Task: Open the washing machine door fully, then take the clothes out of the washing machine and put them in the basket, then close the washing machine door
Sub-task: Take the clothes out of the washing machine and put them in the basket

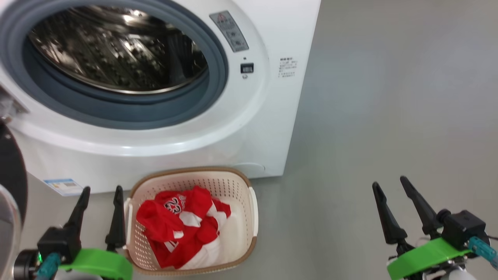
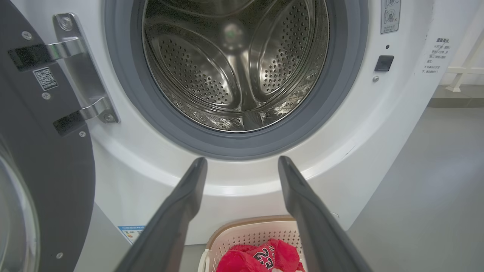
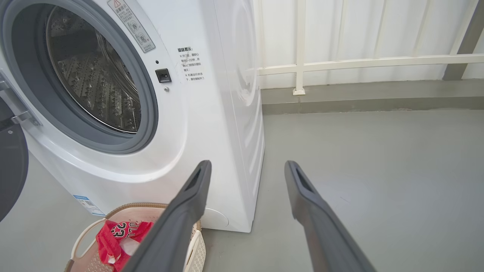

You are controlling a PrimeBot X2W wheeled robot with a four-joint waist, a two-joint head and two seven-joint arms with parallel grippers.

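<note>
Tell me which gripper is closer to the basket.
The left gripper: it stands right beside the rim of the basket, while the right gripper is far off on the other side.

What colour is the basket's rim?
The basket rim is brown, above cream perforated walls; head view shows it best.

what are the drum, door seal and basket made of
Drum: looks like polished steel, with mirror glare and punched holes. Door seal: probably matte grey rubber, no shine. Basket: seemingly cream moulded plastic, perforated walls, brown woven-look rim.
</note>
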